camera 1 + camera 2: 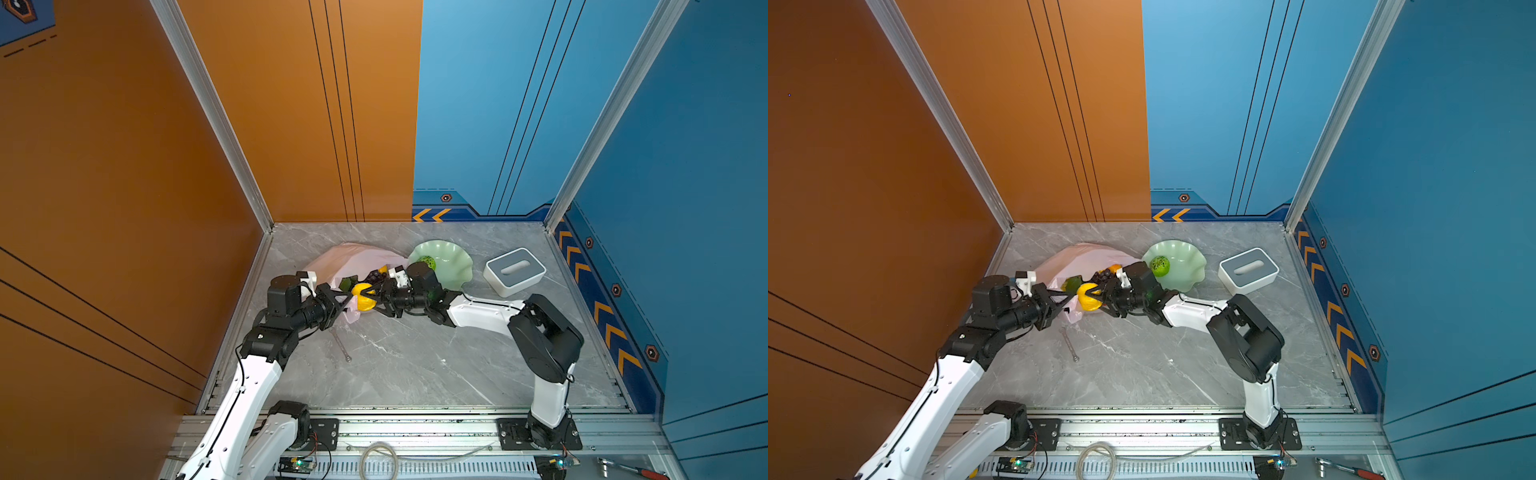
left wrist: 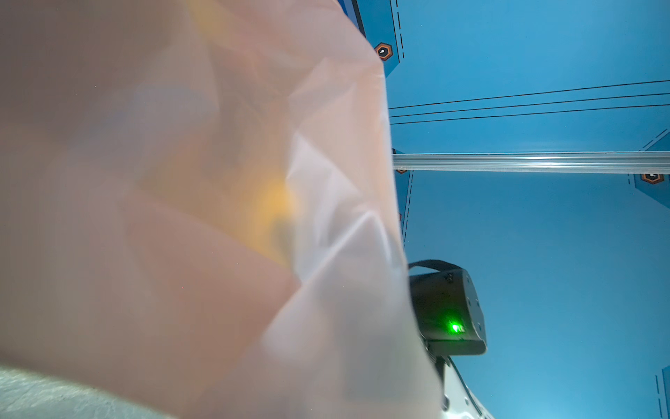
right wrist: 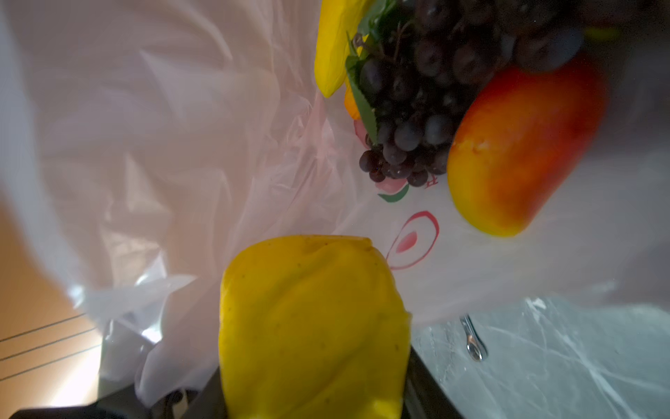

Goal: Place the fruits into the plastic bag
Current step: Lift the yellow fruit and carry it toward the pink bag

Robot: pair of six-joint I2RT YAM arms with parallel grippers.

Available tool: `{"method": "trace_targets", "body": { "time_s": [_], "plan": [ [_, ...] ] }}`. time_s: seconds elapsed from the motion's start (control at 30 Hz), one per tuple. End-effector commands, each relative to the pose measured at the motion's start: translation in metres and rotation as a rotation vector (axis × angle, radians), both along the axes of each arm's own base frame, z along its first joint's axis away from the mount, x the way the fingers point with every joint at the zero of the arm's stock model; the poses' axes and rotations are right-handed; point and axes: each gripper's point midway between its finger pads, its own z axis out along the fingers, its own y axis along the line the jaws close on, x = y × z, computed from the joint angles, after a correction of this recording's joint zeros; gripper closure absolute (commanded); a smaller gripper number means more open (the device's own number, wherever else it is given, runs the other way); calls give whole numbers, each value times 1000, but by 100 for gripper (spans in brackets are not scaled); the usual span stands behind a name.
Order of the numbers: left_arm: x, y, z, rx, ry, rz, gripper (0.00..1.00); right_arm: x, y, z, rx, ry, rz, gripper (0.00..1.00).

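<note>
- The bag (image 1: 353,257) is lying at the rear left of the table (image 1: 415,365), with its mouth facing the right gripper (image 1: 372,300).
- The jaws of the left gripper (image 1: 344,306) are being pressed together on the bag's front edge. The pinched film is too small to be made out clearly in both top views.
- The left wrist view is being more than half filled by blurred pink film, and only a yellow-orange blot is being seen through it.
- A yellow fruit (image 3: 311,326) is being pinched by the right gripper at the bag's mouth. In the right wrist view its near end is being cut off, and the jaws are showing only as dark edges beside it.
- Inside the bag, the grapes (image 3: 417,109), a mango (image 3: 522,152) and a banana (image 3: 337,43) are lying together, and the far parts of the grapes and the banana are being cut off.
- A dark green piece (image 1: 1072,283) is lying at the mouth; its kind cannot be told.
- A green ball (image 1: 1159,266) is lying in the dish (image 1: 457,270) and is being partly hidden by the right arm.
- A wrench (image 1: 341,345) is lying just in front of the bag.
</note>
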Motion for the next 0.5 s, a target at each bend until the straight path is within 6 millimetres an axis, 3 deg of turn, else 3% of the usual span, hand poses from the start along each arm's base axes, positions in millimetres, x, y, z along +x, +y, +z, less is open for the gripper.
{"method": "trace_targets", "body": {
  "time_s": [0.0, 0.17, 0.23, 0.47],
  "plan": [
    [-6, -5, 2, -19, 1, -27, 100, 21, 21, 38, 127, -54, -25, 61],
    [-9, -6, 1, -26, 8, -35, 100, 35, 43, 33, 93, -63, -5, 61],
    [-11, -7, 1, -28, 8, -38, 100, 43, 49, 22, 74, -51, -8, 61],
    [-14, -7, 1, -33, 13, -26, 100, 80, 67, 11, 67, -52, -54, 61]
  ]
}}
